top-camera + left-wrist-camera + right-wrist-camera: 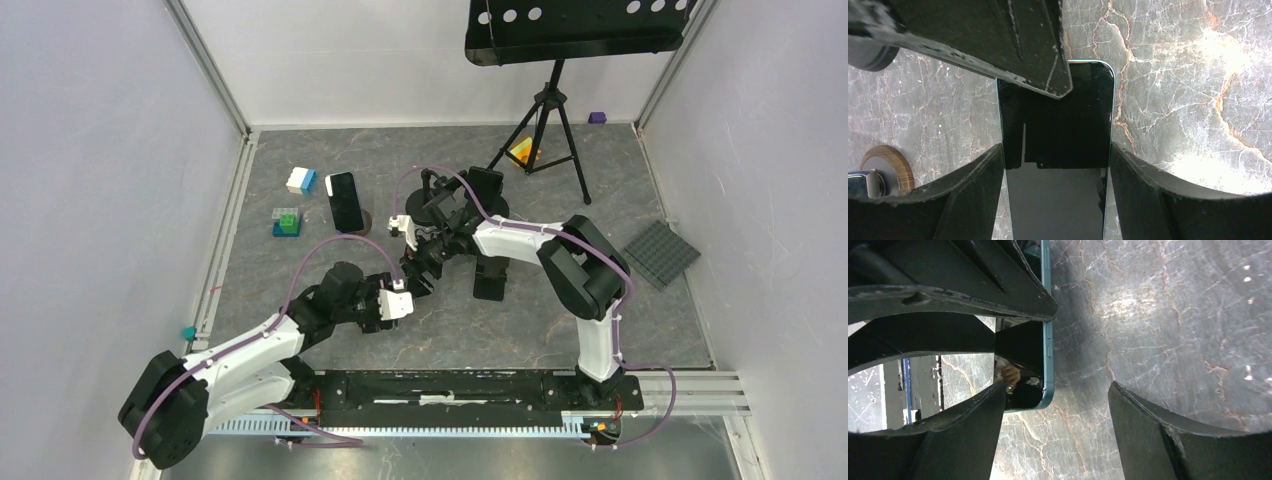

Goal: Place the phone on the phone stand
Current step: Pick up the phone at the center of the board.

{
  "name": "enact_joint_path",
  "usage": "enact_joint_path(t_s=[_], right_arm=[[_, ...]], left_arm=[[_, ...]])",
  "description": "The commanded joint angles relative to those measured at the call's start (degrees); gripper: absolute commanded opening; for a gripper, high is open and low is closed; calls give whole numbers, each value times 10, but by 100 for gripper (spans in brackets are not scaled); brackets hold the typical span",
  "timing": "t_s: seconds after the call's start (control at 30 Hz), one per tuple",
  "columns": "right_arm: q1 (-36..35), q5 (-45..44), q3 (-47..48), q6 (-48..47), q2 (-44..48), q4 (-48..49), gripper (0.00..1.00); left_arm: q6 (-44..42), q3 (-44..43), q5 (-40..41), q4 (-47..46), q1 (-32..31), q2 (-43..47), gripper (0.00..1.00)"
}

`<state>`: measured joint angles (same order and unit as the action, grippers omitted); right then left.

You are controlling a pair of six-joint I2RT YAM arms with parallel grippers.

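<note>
The task is only started. The phone (1073, 110) is not on any stand yet. It sits low over the marbled table (1188, 100) between my two grippers, and the carry and the placing are both left to do.

To the left in the overhead view, a dark, pale-rimmed slab (345, 200) shaped like a phone rests beside a wooden disc (366, 219). I take the disc to be the foot of the phone stand, though I cannot be sure. It lies near my grippers, up and to their left, clear of both.

Next comes my left gripper (1056, 150). In its wrist view the phone runs lengthwise straight between its fingers (973, 195), screen up, its rounded far end reaching well past the fingertips. The fingers sit against both long edges with no clear gap, so I judge that this gripper is clamped across the phone's width. I cannot tell whether the phone is lifted or flat on the table. The wooden disc shows at the lower left of this view, just outside the left finger.

To the right is my right gripper (1054, 385), which faces the left one. Its fingers are spread wide and hold nothing. A corner of the phone, with its blue edge and side buttons, lies inside that gap, close against one finger and well apart from the other. A finger of my left gripper crosses over the phone above it.
</note>
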<state>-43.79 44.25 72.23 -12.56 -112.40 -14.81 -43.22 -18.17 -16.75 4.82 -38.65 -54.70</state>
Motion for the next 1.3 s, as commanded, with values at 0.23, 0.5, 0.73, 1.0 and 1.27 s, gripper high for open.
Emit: enact_joint_path(t_s=[0.23, 0.5, 0.73, 1.0, 1.27], right_arm=[[-18, 106, 21, 28, -38, 27, 63], [-19, 100, 28, 44, -35, 28, 10], [-9, 66, 36, -14, 7, -34, 0], [3, -19, 23, -131, 122, -141, 0], [4, -126, 92, -240, 195, -314, 0]], left_arm=[[14, 5, 6, -46, -3, 15, 2], [12, 4, 11, -56, -3, 17, 5], [7, -32, -3, 32, -2, 42, 54], [-26, -102, -55, 184, 1, 106, 83], [20, -188, -109, 221, 13, 116, 85]])
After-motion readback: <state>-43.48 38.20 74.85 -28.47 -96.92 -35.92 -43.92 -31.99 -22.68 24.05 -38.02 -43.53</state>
